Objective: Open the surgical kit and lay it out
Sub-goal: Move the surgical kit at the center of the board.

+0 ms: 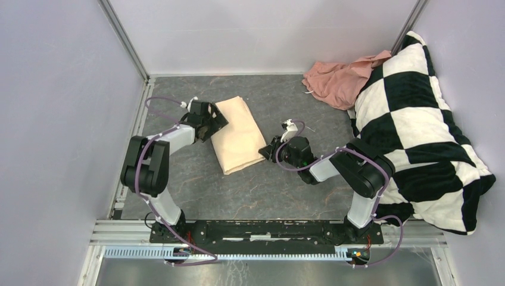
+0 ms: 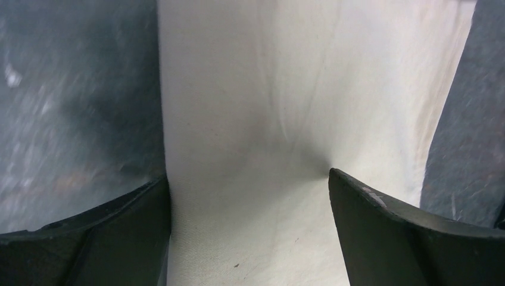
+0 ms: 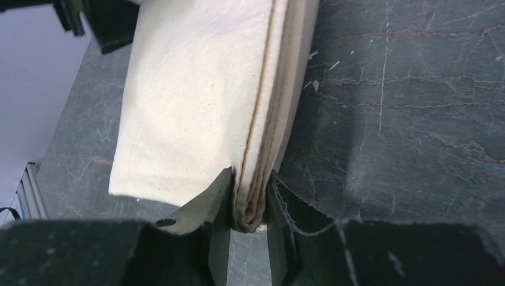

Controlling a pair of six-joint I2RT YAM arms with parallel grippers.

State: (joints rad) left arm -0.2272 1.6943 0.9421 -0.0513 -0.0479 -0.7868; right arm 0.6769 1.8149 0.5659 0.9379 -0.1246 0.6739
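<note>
The surgical kit [image 1: 237,134] is a folded beige cloth wrap lying flat on the dark table; its tray and instruments are hidden inside. My left gripper [image 1: 209,122] is open over the wrap's left edge, its fingers [image 2: 381,226] pressing on the cloth [image 2: 286,119]. My right gripper [image 1: 269,149] is shut on the wrap's stitched right edge [image 3: 253,202], pinching the stacked cloth layers at the near corner.
A black and white checkered pillow [image 1: 417,131] fills the right side of the table. A pink cloth [image 1: 336,77] lies bunched at the back right. Grey walls [image 1: 59,89] close in the left and the back.
</note>
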